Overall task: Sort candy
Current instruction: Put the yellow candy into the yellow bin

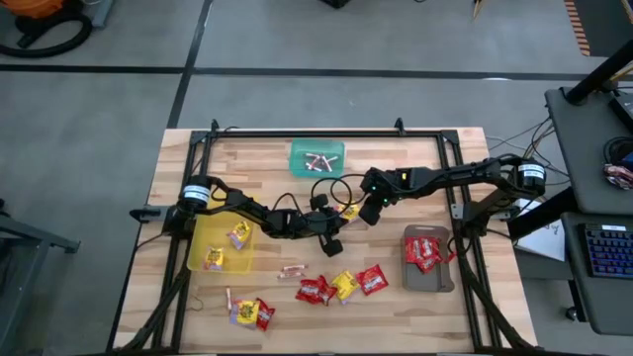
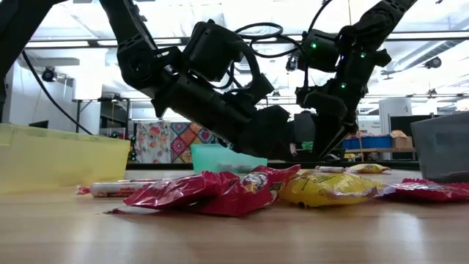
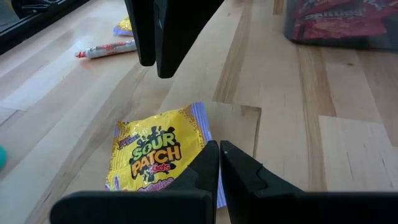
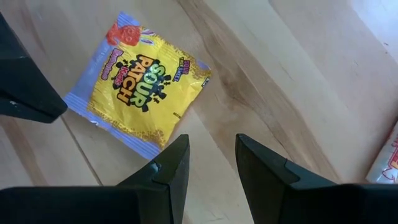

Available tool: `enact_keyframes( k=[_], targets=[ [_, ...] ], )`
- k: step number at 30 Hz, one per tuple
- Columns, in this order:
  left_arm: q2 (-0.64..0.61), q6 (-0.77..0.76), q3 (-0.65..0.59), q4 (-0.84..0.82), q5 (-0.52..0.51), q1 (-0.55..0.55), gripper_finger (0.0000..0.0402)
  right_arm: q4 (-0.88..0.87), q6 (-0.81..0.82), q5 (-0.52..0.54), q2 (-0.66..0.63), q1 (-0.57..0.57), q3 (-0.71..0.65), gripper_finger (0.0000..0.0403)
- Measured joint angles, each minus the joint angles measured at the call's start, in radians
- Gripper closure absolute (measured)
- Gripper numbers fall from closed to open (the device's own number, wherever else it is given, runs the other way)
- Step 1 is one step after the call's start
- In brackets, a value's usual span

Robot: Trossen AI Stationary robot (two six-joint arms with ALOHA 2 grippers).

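Observation:
A yellow packet with purple marks (image 1: pixel 348 211) lies flat on the wood between my two grippers; it also shows in the left wrist view (image 3: pixel 155 152) and the right wrist view (image 4: pixel 140 93). My left gripper (image 3: pixel 219 163) is shut, low at the packet's lavender edge. My right gripper (image 4: pixel 211 155) is open and stands just off the packet's opposite side, touching nothing. More candy lies loose near the table's near edge: red and yellow packets (image 1: pixel 341 287), another small cluster (image 1: pixel 252 312) and a twisted roll (image 1: pixel 292 269). My left gripper has its shut fingertips (image 3: pixel 208 163) right at the yellow packet's lavender edge (image 3: pixel 205 127), slanting down from the table's left. One finger hides the edge below that point, so I cannot tell whether it touches or pinches the packet. The packet lies flat on the table.
The yellow tray (image 1: pixel 198 247) at the left holds yellow packets. The green tray (image 1: pixel 295 163) at the far side holds twisted rolls. The grey tray (image 1: pixel 410 277) at the right holds red packets. A black frame rail (image 1: pixel 326 133) runs along the far edge, and cables loop near the grippers.

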Motion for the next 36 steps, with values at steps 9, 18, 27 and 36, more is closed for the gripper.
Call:
enact_keyframes(
  k=[9, 18, 27, 36],
  targets=[
    [0.000, 0.000, 0.000, -0.001, 0.000, 0.000, 0.0402, 0.003, 0.001, 0.000, 0.000, 0.000, 0.000, 0.0280],
    [-0.001, -0.015, -0.002, -0.084, 0.000, 0.000, 0.0402, 0.005, 0.000, 0.000, 0.002, 0.000, 0.000, 0.0280],
    [-0.001, -0.027, -0.009, -0.091, 0.000, 0.000, 0.0402, 0.006, 0.006, 0.000, 0.002, 0.000, 0.000, 0.0280],
    [-0.001, -0.032, -0.009, -0.090, 0.000, 0.000, 0.0402, 0.006, 0.007, 0.000, 0.002, 0.000, 0.000, 0.0280]
  ],
)
